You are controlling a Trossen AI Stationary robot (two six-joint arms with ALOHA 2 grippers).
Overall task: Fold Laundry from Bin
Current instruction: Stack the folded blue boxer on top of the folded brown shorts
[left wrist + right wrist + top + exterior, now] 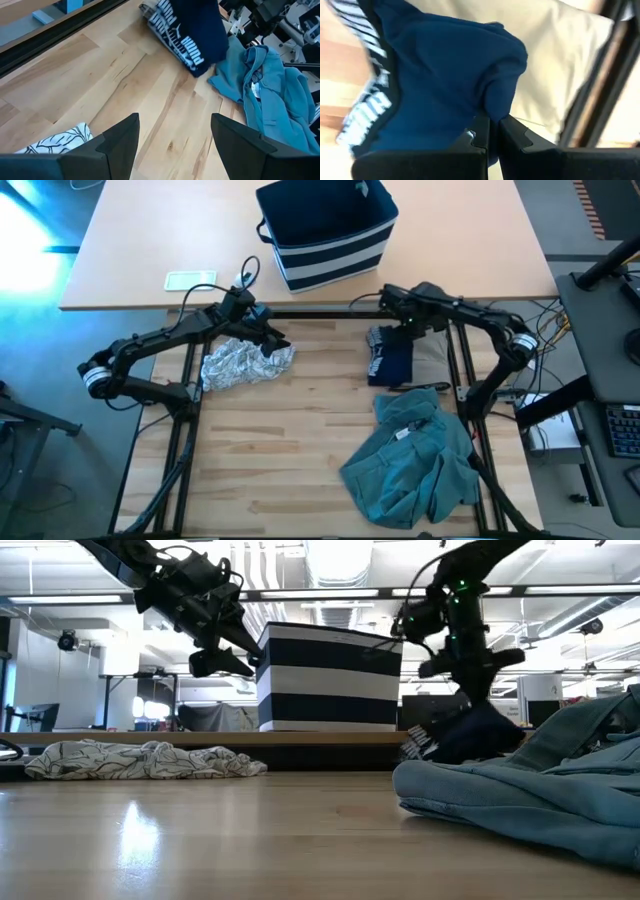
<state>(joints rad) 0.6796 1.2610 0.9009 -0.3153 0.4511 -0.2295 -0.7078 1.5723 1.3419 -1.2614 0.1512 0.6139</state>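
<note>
The dark navy garment [391,352] with white print is held up above the wooden table [280,450], in front of the bin [326,230] and well apart from it. A fold of it is pinched by the right gripper [396,330], whose fingers are pressed together on the cloth. A tan garment [432,352] is seen just beside the navy one, partly under it. The large teal-green garment [410,460] is spread in a crumpled heap nearer the front edge, close to the navy garment. The grey-white patterned garment [243,363] lies on the other side of the navy one, well apart from it; above it the left gripper [270,340] is held with its jaws spread and nothing between them.

The bin, navy with white stripes on its lower half, stands on a second, paler table [150,240] behind the wooden one.

In the right wrist view the pinch on the navy cloth is shown from close, with the tan fabric behind it. In the left wrist view the white letters on the navy garment can be read in part, and a white label on the teal garment is visible. In the low view the left gripper is seen raised above the patterned garment, and an office room with ceiling lights is seen behind the bin.
</note>
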